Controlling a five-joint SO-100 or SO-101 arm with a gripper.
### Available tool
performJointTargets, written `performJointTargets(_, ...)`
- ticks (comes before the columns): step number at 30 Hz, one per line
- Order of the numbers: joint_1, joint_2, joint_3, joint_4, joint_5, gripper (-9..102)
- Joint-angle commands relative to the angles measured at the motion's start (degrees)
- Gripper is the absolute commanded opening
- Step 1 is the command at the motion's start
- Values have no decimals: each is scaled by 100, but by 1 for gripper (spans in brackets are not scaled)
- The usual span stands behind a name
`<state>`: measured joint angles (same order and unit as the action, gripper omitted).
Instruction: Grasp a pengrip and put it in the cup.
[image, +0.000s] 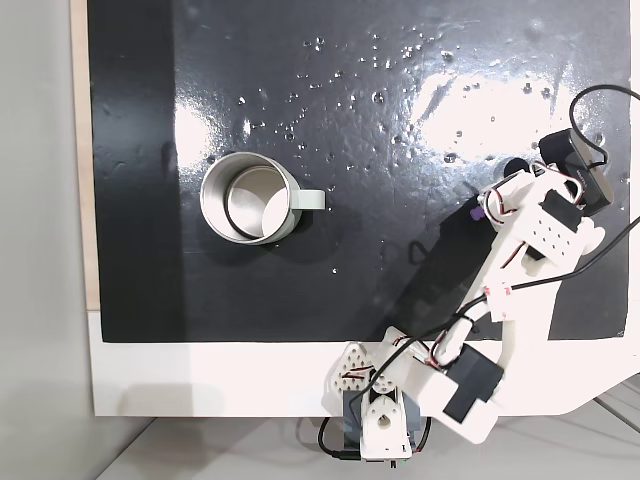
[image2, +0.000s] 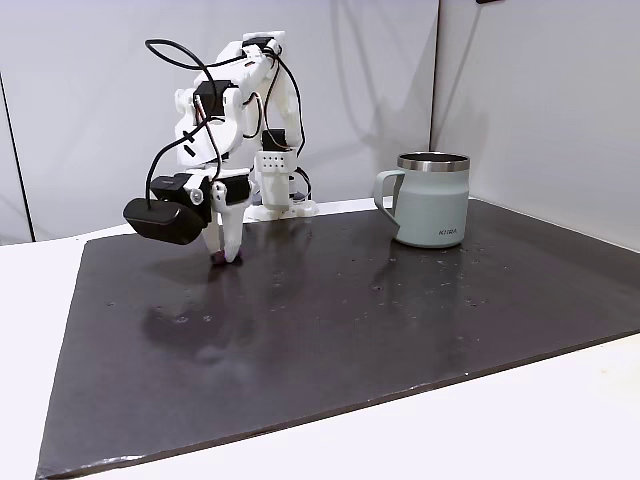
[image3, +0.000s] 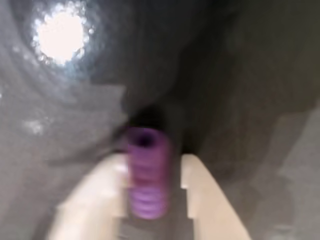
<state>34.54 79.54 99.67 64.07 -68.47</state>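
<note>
- Pengrip (image3: 146, 172): in the wrist view we see a purple ribbed tube lying lengthwise between the two pale fingers (image3: 210, 195), its open end pointing toward the camera. The picture is blurred, but a gap shows between it and the right finger.
- In the fixed view from above, the pengrip (image: 472, 212) shows as a small purple speck at the tip of the arm, on the right side of the mat.
- In the fixed view from the side, we catch a dark purplish bit (image2: 222, 258) at the gripper (image2: 228, 254) tips, low on the mat (image2: 350, 330); too small to read its shape.
- Gripper: fingers sit close on either side of the pengrip, not yet closed around it, tips down at the mat surface.
- Cup (image2: 432, 198): upright on the mat, well apart from the gripper. The side view shows its pale green-grey wall, metal rim, handle turned toward the arm, and small dark lettering low on the wall, too small for us to read.
- From above, the cup (image: 250, 198) shows its pale inside, handle pointing right toward the arm.
- Mat (image: 350, 120): black, glossy, speckled with small marks and a bright glare patch in the top view.
- Arm (image: 520, 260): white, with black cables.
</note>
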Motion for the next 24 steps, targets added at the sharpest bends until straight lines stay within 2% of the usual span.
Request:
performJointTargets(1,9,-255,-642,466,0,0)
performJointTargets(6,-176,70,-668,536,457,0)
performJointTargets(12,-844,1485,-677,1020,1406,0)
performJointTargets(18,-2074,2874,-677,1890,2602,0)
performJointTargets(24,-3806,3243,-1020,2566,4166,0)
